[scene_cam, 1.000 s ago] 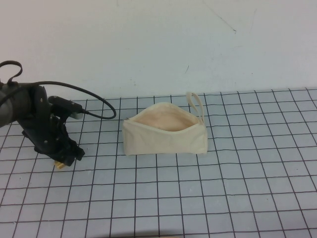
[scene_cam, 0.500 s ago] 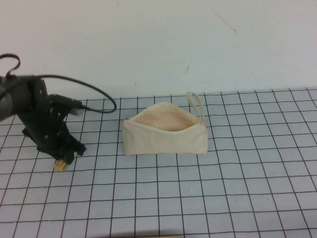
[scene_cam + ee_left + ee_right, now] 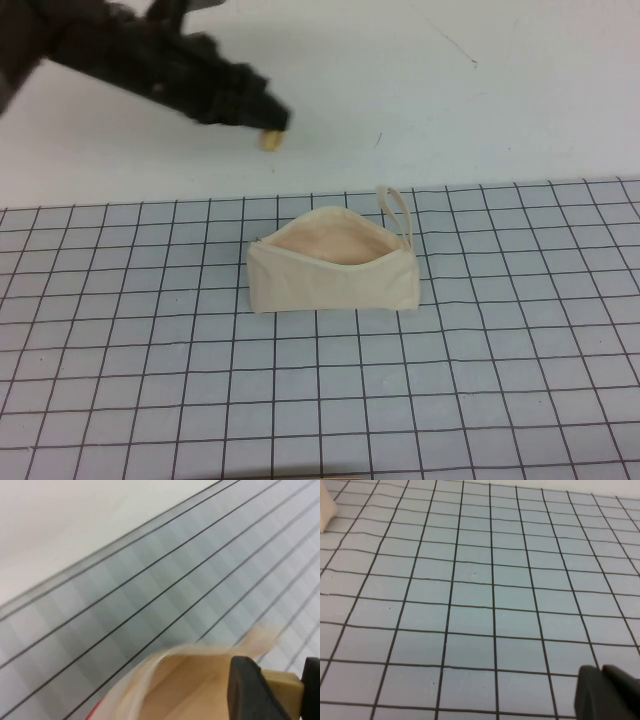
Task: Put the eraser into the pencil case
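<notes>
The cream-beige pencil case (image 3: pixel 333 268) stands on the grid mat with its mouth open upward and its loop strap (image 3: pixel 396 208) at the far right end. My left gripper (image 3: pixel 268 135) is raised high, up and to the left of the case, and is shut on the tan-yellow eraser (image 3: pixel 269 140). In the left wrist view the eraser (image 3: pixel 282 686) sits clamped between the black fingers (image 3: pixel 247 690), with the open case (image 3: pixel 190 680) blurred just below. My right gripper (image 3: pixel 607 692) shows only in the right wrist view, low over bare mat, with its fingers together.
The grid mat (image 3: pixel 480 380) covers the table, with a white wall (image 3: pixel 450 90) behind it. A corner of the case (image 3: pixel 326 510) shows at the edge of the right wrist view.
My left gripper has lifted the eraser off the mat at the left and swung it up and to the right, toward the case. The case has not moved.
</notes>
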You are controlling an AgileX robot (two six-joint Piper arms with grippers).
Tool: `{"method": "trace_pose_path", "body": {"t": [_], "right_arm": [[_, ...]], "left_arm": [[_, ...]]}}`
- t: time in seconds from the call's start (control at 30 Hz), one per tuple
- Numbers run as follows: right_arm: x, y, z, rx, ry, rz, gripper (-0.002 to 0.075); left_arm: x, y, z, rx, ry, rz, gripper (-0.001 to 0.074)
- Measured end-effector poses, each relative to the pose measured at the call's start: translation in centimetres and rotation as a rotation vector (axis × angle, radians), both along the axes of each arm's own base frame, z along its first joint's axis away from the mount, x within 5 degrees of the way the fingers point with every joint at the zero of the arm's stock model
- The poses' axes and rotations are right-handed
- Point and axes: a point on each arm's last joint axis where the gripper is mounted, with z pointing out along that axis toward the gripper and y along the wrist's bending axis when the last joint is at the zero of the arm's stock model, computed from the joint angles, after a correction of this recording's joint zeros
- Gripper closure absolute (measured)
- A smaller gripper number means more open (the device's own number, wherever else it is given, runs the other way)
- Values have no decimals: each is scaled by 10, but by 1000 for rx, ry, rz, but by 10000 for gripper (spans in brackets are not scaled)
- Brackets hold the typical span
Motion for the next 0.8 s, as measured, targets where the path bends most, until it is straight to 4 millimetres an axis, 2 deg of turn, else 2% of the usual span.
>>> {"method": "trace_pose_path", "body": {"t": [0.13,0.17,0.2,0.3,0.43,0.5,0.57,0.67,0.73,0.8], "right_arm": [[0,0,0,2,0,-1,727],[0,0,0,2,0,-1,727],[0,0,0,2,0,-1,727],[0,0,0,2,0,-1,727],[0,0,0,2,0,-1,727],[0,0,0,2,0,-1,727],[0,0,0,2,0,-1,727],[0,0,0,2,0,-1,727],[0,0,0,2,0,-1,727],[0,0,0,2,0,-1,727]], "left_arm": [[-2,-40,-9,-28,-34,-88,556],[-2,-55,-23,34,-37,-118,556],[-1,-61,-30,69,-41,-129,555],[1,-71,-45,190,-72,-146,489],[3,-75,-48,234,-117,-132,329],[4,-76,-48,235,-129,-126,323],[4,-75,-46,238,-137,-119,404],[0,-72,-35,243,-153,-103,620],[-6,-68,-15,245,-190,-77,681],[-15,-62,10,241,-242,-27,710]]}}
